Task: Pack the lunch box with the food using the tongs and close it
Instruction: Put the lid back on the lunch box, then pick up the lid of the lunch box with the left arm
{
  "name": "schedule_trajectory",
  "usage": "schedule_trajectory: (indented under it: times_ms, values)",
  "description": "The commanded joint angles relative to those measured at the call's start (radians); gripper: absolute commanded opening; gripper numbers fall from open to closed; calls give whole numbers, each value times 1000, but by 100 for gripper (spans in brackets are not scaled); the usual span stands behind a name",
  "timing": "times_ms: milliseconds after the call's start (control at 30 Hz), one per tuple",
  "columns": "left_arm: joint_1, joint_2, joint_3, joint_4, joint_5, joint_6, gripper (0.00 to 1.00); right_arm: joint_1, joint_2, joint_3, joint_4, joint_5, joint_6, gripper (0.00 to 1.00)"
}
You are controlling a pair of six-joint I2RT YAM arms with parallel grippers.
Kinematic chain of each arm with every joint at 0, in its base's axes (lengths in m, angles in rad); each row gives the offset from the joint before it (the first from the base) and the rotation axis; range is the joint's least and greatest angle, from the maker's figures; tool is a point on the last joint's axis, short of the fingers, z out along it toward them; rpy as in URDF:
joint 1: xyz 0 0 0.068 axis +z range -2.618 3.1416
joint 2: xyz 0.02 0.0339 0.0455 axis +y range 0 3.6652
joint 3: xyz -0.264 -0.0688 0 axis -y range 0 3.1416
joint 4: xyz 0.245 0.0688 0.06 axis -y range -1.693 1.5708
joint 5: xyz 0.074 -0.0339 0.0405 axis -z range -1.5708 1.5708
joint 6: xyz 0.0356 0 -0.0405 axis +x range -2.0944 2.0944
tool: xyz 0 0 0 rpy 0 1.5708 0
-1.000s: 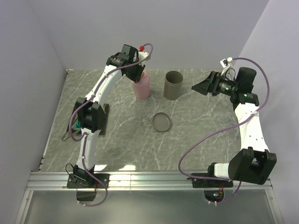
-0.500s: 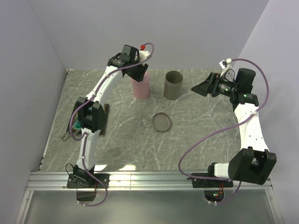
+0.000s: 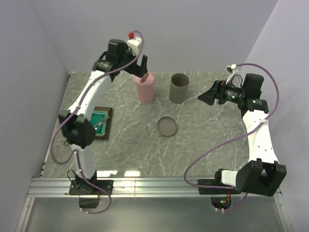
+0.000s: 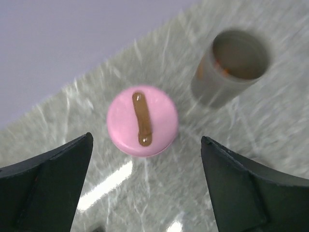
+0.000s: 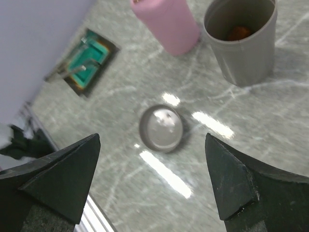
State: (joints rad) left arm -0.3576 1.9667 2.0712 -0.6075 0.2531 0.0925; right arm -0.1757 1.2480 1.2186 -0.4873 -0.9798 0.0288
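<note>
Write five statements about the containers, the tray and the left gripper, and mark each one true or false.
1. The pink container has its lid on. True.
2. The grey cup is closed. False: it stands open, and its lid lies apart from it.
3. An orange piece lies in the grey cup. True.
4. The left gripper is clamped on the pink container. False: it is open and hangs above the container without touching it.
5. The teal tray sits to the right of the grey cup. False: it is far to the left.
</note>
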Motion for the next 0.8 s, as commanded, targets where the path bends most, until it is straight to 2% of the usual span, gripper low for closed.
schedule_trajectory:
  times_ms: [0, 67, 100, 167, 200, 233, 267, 333, 433, 500, 600, 767]
  values:
    - [3, -196, -61, 150, 161, -69, 99, 36, -36, 9, -109, 79, -166, 96]
    - [3, -241, -112, 161, 268, -48, 99, 64, -42, 1, -143, 105, -196, 95]
    - [3, -294, -194, 178, 297, -33, 99, 71, -50, -7, -151, 136, -220, 96]
    - [-1, -339, -265, 163, 410, 103, 99, 87, -59, -13, -174, 162, -248, 95]
    - [-6, -347, -272, 100, 440, 172, 99, 87, -61, -13, -183, 182, -254, 96]
    - [-10, -339, -261, -40, 466, 334, 99, 85, -58, -11, -194, 191, -259, 97]
    - [-27, -333, -249, -122, 492, 416, 99, 87, -45, -4, -223, 200, -271, 98]
    - [-53, -328, -267, -214, 512, 598, 96, 85, -27, 2, -247, 222, -268, 99]
    - [-141, -344, -370, -276, 439, 770, 89, 84, 27, 19, -284, 230, -242, 100]
    - [-233, -344, -451, -252, 347, 826, 83, 84, 57, 15, -278, 240, -201, 100]
    - [-334, -310, -516, -198, 284, 891, 77, 82, 83, 12, -272, 271, -158, 100]
    - [-441, -188, -494, -192, 174, 975, 65, 74, 84, -22, -257, 345, -116, 100]
